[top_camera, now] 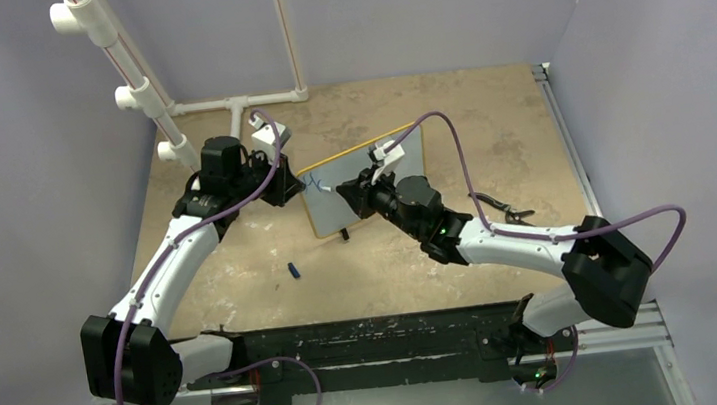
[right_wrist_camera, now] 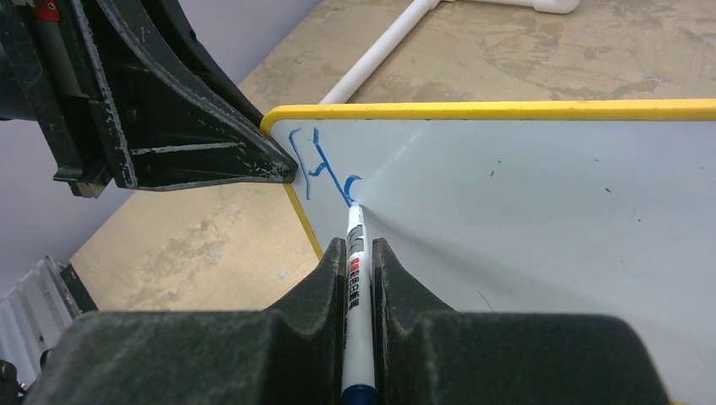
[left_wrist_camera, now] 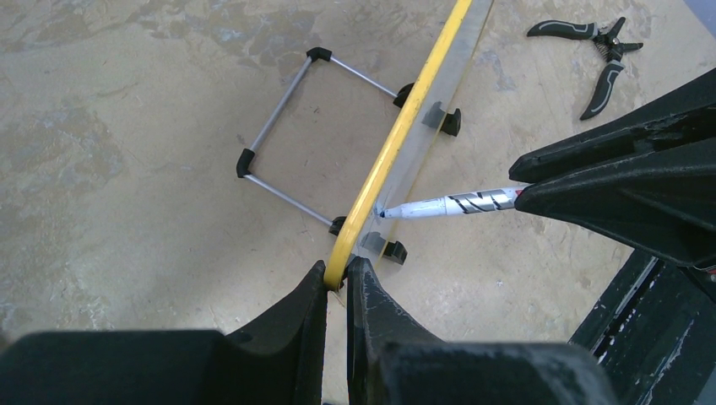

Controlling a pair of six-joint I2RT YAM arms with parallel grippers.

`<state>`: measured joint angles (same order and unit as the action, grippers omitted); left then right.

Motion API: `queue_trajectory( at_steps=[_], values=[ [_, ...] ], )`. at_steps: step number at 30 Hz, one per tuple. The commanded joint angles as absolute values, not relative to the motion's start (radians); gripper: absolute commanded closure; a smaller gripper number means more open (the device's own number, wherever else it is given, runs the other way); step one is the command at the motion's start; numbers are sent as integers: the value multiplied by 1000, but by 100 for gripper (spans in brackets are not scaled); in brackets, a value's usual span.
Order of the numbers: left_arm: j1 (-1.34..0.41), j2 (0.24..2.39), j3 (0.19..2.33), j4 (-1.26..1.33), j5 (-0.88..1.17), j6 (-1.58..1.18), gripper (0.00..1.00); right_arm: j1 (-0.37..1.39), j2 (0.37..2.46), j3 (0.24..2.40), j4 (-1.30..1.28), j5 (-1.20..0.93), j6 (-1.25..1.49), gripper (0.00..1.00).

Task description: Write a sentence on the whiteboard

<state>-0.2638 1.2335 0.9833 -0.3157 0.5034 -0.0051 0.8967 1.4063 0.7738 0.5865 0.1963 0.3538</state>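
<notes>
The whiteboard (top_camera: 365, 184), white with a yellow frame (left_wrist_camera: 397, 139), stands tilted on black feet mid-table. My left gripper (left_wrist_camera: 338, 274) is shut on its yellow top corner, also seen from the right wrist view as dark fingers (right_wrist_camera: 211, 143) at the board's corner. My right gripper (right_wrist_camera: 359, 249) is shut on a white marker (right_wrist_camera: 356, 253) whose tip touches the whiteboard (right_wrist_camera: 523, 202) near the top left. The sentence (right_wrist_camera: 319, 164) is only a blue "H" and the start of a second letter. From the left wrist view the marker (left_wrist_camera: 452, 203) meets the board face.
A blue marker cap (top_camera: 294, 269) lies on the table in front of the board. Black pliers (left_wrist_camera: 595, 51) lie to the right. A wire stand (left_wrist_camera: 291, 131) sits behind the board. White PVC piping (top_camera: 233, 103) runs along the back and left.
</notes>
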Motion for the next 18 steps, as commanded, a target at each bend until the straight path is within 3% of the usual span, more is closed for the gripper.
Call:
queue_trajectory(
  at_steps=[1, 18],
  values=[
    [-261, 1207, 980, -278, 506, 20, 100, 891, 1370, 763, 574, 290, 352, 100],
    [-261, 1207, 977, -276, 507, 20, 100, 891, 1357, 792, 624, 267, 327, 100]
  ],
)
